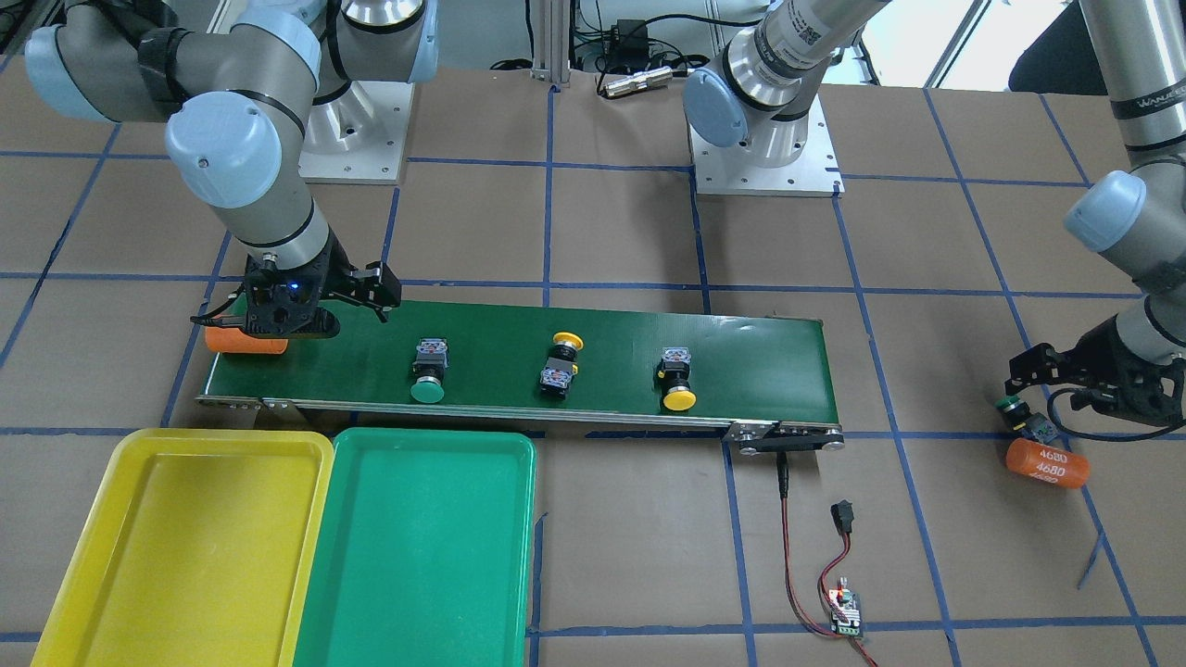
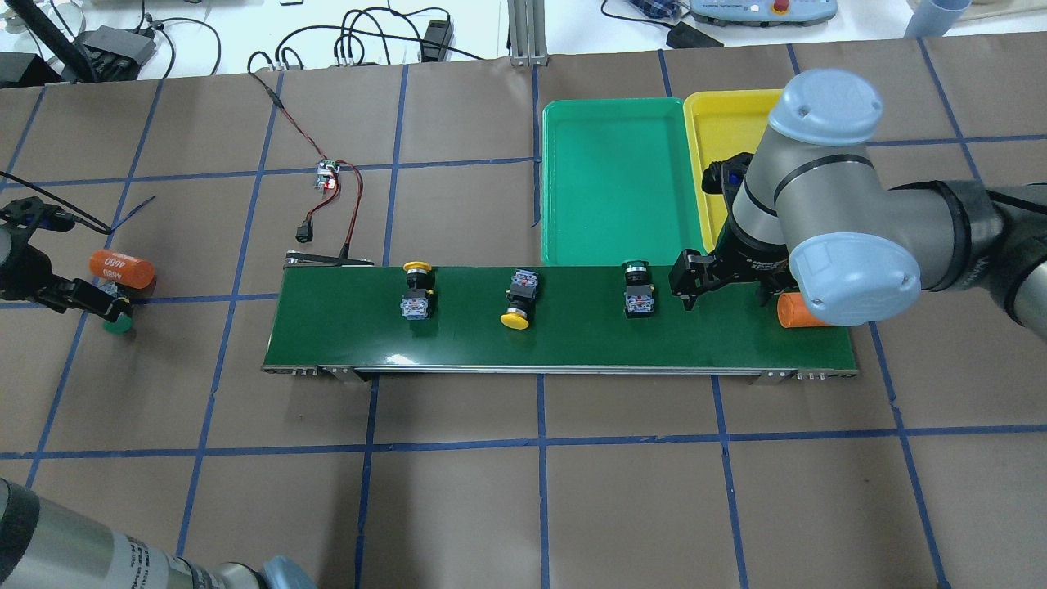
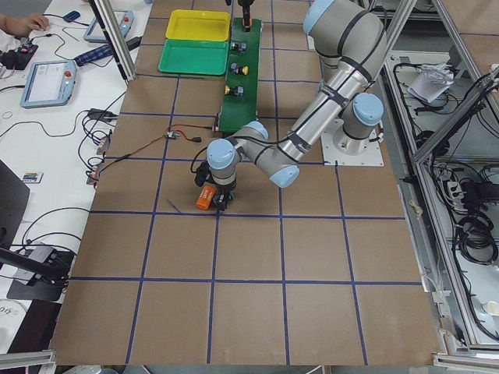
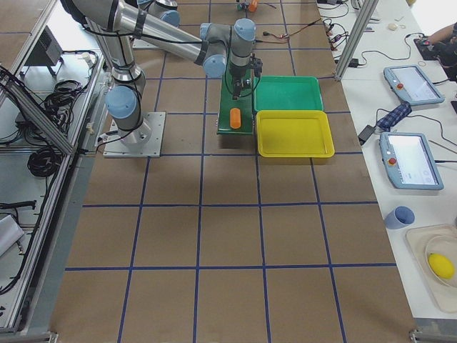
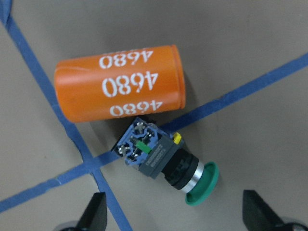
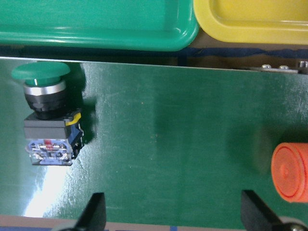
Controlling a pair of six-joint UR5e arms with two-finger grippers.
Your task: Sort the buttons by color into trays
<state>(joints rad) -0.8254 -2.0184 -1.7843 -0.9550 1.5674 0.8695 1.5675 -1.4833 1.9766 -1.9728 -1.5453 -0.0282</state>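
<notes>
Three buttons lie on the conveyor belt [image 1: 760, 361]: one green-capped button [image 1: 428, 371] and two yellow-capped buttons [image 1: 561, 366] [image 1: 676, 380]. My right gripper [image 6: 175, 219] is open and empty over the belt's end, to the side of that green button [image 6: 45, 120]. A second green button [image 5: 166, 163] lies on the table off the belt, against an orange cylinder marked 4680 [image 5: 120, 83]. My left gripper [image 5: 175, 219] hovers open just short of it. The yellow tray [image 1: 185, 537] and the green tray [image 1: 417, 556] sit side by side beside the belt, nothing in them.
Another orange cylinder [image 1: 246, 341] lies on the belt's end under my right wrist. A small controller board [image 1: 848, 611] with red and black wires runs to the belt's other end. A person's hand [image 3: 15, 22] and tablets sit at a side bench.
</notes>
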